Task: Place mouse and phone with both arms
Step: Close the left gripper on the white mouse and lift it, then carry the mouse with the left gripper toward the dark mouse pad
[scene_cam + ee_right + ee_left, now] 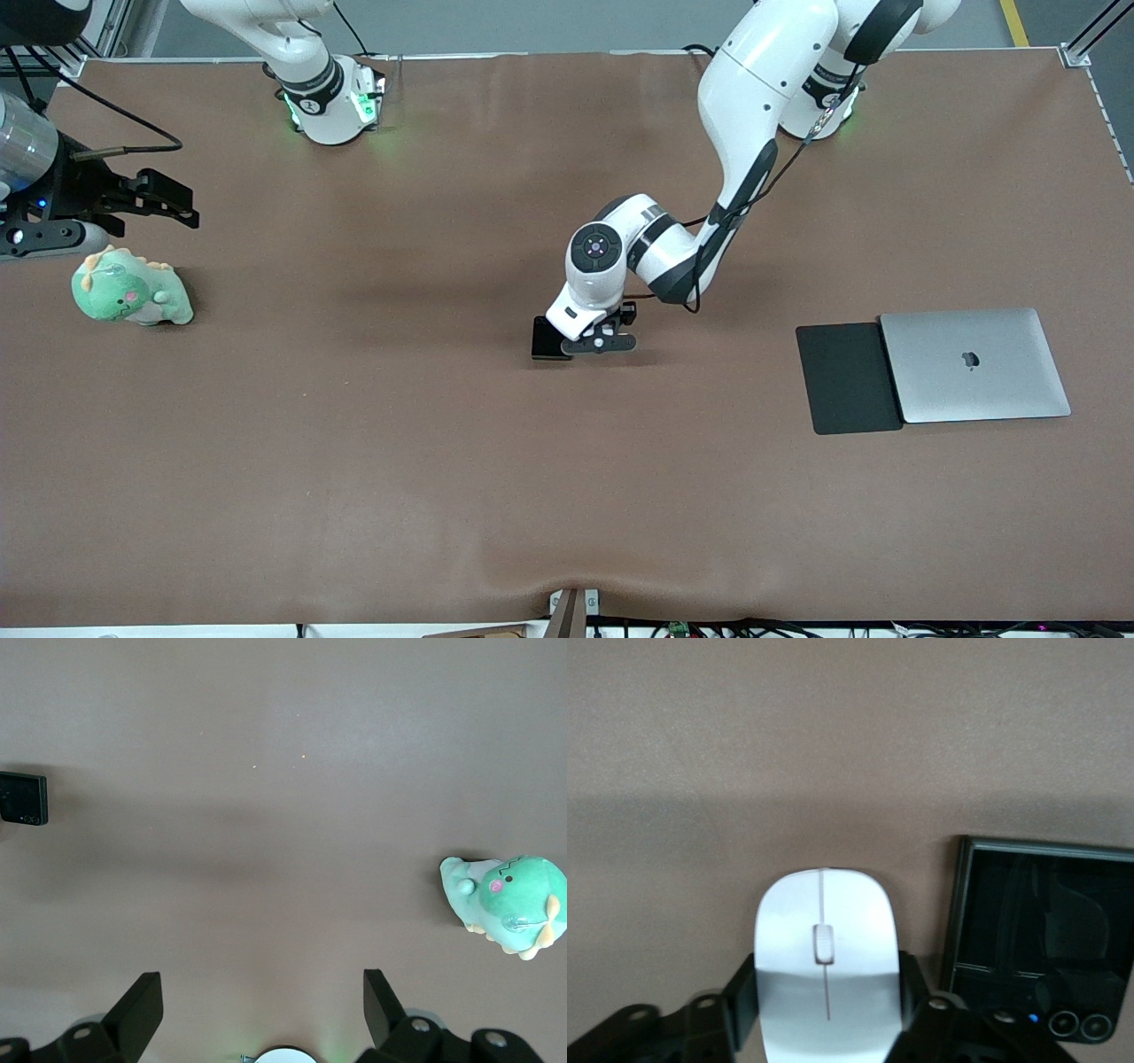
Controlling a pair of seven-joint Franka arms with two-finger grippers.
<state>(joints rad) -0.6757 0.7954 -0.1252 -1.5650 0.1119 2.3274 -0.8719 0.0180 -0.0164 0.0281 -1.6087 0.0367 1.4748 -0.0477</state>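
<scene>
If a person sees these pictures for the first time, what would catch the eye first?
Probably the left gripper at the table's middle, its fingers pressed against both sides of the white mouse, with the black phone right beside it. Next, the green plush toy at the right arm's end, under the open, waiting right gripper.

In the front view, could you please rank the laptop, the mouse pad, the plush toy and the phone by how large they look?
1. Laptop
2. Mouse pad
3. Plush toy
4. Phone, though the left gripper partly covers it, so its full size is unsure.
</scene>
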